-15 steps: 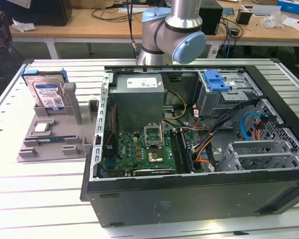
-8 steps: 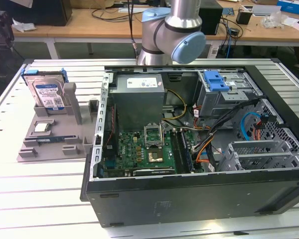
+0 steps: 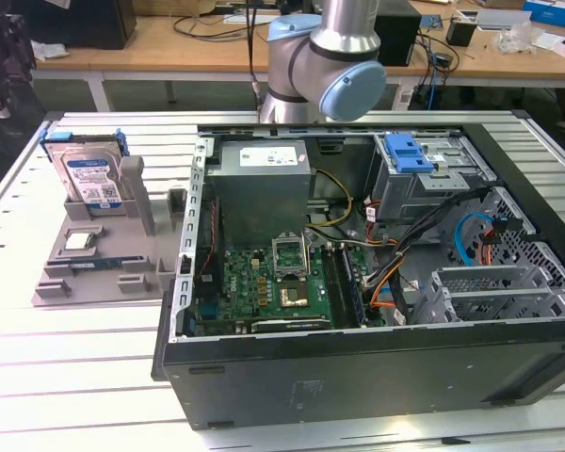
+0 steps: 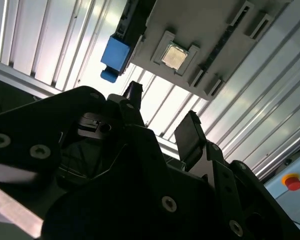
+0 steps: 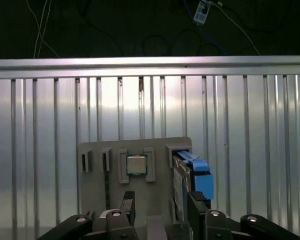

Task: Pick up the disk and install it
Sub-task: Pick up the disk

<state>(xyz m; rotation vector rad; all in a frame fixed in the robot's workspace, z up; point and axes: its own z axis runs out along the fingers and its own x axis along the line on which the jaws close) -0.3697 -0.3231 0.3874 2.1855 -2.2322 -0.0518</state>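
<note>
The disk (image 3: pixel 89 179) stands upright on its edge in a grey holder (image 3: pixel 94 268) at the exterior view's left, its blue-and-white label facing the camera and its blue caddy frame around it. In both wrist views I look down on it from well above: the blue caddy end (image 5: pixel 197 176) (image 4: pixel 115 52) sticks out of the holder. My gripper (image 5: pixel 161 207) (image 4: pixel 162 117) hangs open over the holder with nothing between its black fingers (image 5: pixel 128 204). It is clear of the disk.
A small square silver processor chip (image 3: pixel 80 240) (image 5: pixel 135 164) lies in the holder beside the disk. The open computer case (image 3: pixel 358 358) takes up the exterior view's right, with a metal drive cage and blue latch (image 3: pixel 410 153) at its back. The ribbed aluminium table (image 3: pixel 66 358) lies around them.
</note>
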